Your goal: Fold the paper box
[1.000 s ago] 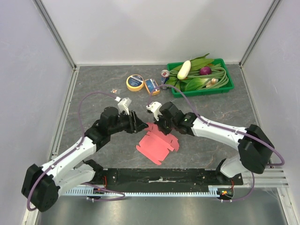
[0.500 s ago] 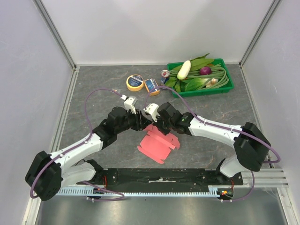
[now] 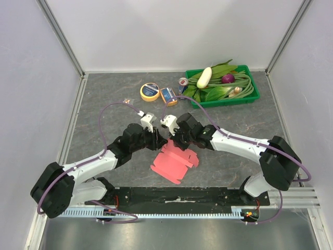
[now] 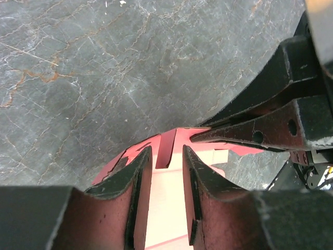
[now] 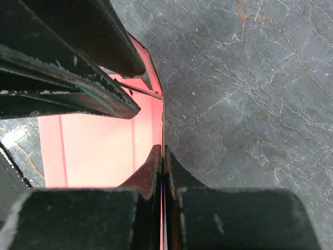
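Observation:
The paper box (image 3: 174,162) is a flat pink-red die-cut sheet lying on the grey table between the arms, its far edge lifted. My right gripper (image 3: 171,139) is shut on that far edge; in the right wrist view the jaws (image 5: 163,156) pinch the thin card (image 5: 93,151) edge-on. My left gripper (image 3: 160,141) is right beside it, open, its fingers (image 4: 139,172) a narrow gap apart above the card (image 4: 166,208), with a raised tab (image 4: 165,146) just beyond the tips. The two grippers nearly touch.
A green tray (image 3: 251,99) of vegetables stands at the back right. A yellow tape roll (image 3: 150,91), a small blue-and-orange box (image 3: 168,96) and a can (image 3: 183,82) stand behind the grippers. Grey walls enclose the table on three sides.
My left gripper has moved down to the paper's far edge, close against the right gripper. The right gripper has stayed shut on the card, which shifted slightly.

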`<action>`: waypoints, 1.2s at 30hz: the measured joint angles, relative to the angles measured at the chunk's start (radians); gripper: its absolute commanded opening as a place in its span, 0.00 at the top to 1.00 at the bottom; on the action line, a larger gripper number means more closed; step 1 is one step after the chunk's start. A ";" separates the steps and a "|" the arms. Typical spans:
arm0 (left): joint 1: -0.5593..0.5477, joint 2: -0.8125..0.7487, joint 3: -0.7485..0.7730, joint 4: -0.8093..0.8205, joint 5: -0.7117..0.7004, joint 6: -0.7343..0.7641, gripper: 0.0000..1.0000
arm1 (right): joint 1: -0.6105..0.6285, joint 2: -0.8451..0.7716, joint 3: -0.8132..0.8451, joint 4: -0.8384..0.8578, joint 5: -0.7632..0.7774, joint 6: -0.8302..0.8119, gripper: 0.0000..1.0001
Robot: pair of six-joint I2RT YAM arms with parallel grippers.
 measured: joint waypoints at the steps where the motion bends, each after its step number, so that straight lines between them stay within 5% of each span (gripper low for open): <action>1: -0.003 0.001 -0.002 0.000 0.000 0.000 0.64 | -0.002 0.000 -0.002 0.002 -0.005 0.000 1.00; 6: -0.024 0.012 -0.004 0.005 -0.024 0.009 0.68 | -0.003 0.000 -0.010 0.011 -0.025 0.000 1.00; 13: -0.045 0.037 -0.004 0.030 -0.083 0.028 0.90 | -0.004 0.000 -0.013 0.020 -0.029 0.005 0.97; 17: -0.063 0.040 -0.006 0.044 -0.130 0.041 0.92 | -0.015 -0.002 -0.013 0.026 -0.022 0.036 0.54; 21: -0.064 0.042 -0.020 0.046 -0.202 0.045 0.94 | -0.054 -0.027 -0.012 0.007 0.011 0.108 0.37; 30: -0.072 0.028 -0.044 0.055 -0.341 0.043 0.96 | -0.148 -0.151 0.077 -0.200 0.173 0.489 0.29; 36: -0.093 0.006 -0.053 0.077 -0.415 0.043 0.97 | -0.148 -0.244 0.058 -0.137 0.167 0.886 0.30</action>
